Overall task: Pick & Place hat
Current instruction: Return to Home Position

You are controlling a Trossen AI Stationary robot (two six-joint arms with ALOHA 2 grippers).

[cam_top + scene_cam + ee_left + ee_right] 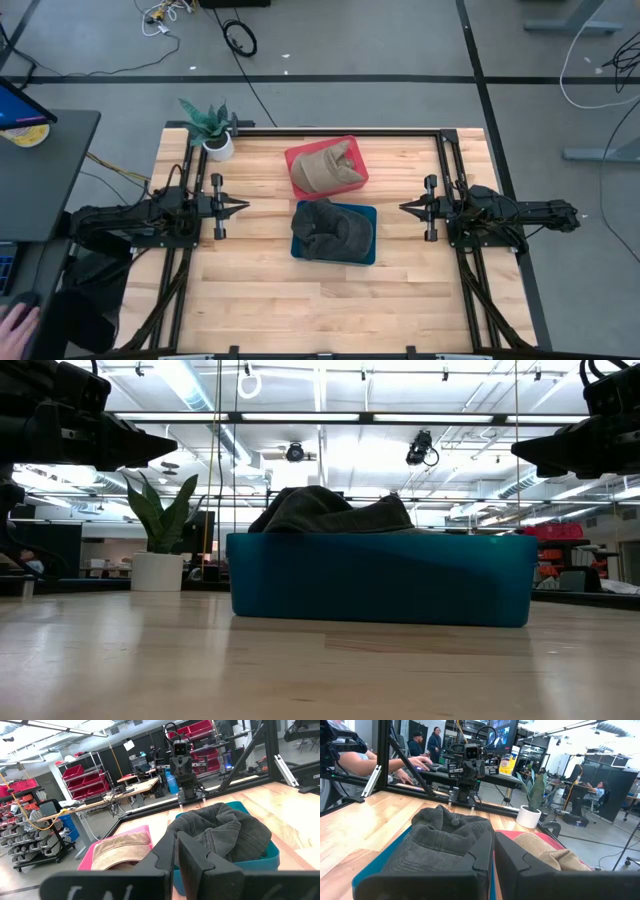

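From above: left pincer [243, 207] and right pincer [404, 208] both pressed narrow to a point, holding nothing, aimed at each other across the bench [300, 300]. Between the two tips and well apart from both, the blue bin [373, 240], with the black cap lying inside. Touching or just beside it, a little off the line between the pincers, the red bin [293, 157] with the brown cap [322, 172] lying in it. Near the left pincer, at the bench corner, a potted plant [212, 128]. From bench height: both pincers high above the wood, one at each side, tips turned inward; lower and between them the blue bin, dark cloth rising over its rim; red bin hidden behind. From the left wrist: own fingers nearly touching, nothing between; straight ahead the black cap in the blue bin, beside them the brown cap in the red bin, farther off the right arm facing back. From the right wrist: fingers closed together, empty; ahead the same two bins with their caps, then the plant, the left arm, and people at a desk beyond the bench.
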